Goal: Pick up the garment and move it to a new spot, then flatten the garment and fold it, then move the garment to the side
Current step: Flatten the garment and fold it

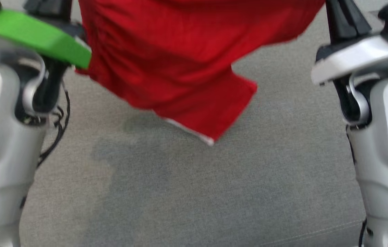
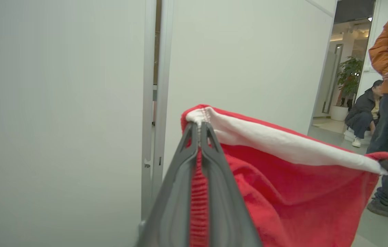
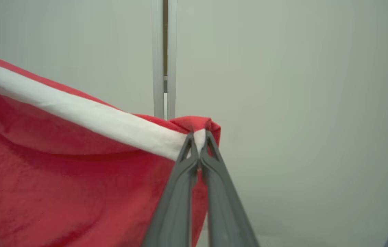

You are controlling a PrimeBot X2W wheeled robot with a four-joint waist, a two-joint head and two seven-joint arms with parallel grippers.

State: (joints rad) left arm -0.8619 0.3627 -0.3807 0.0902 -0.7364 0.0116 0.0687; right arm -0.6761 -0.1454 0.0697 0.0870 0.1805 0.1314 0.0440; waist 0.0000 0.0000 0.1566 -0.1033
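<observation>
The red garment [image 1: 180,61] is held up in the air above the grey fabric surface [image 1: 214,192], and its lowest corner appears to hang clear of that surface. Its white-trimmed edge [image 2: 283,144] is stretched between the two grippers. One end is pinched between the pressed-together fingers of the left gripper [image 2: 199,128], and the other end is pinched in the same way by the right gripper [image 3: 199,137]. The pick-up can therefore be judged as done, and the carry to a new spot is taken to be the step in hand. The garment is not yet laid down, so the flattening, the folding and the final move to the side are all left to be done.
</observation>
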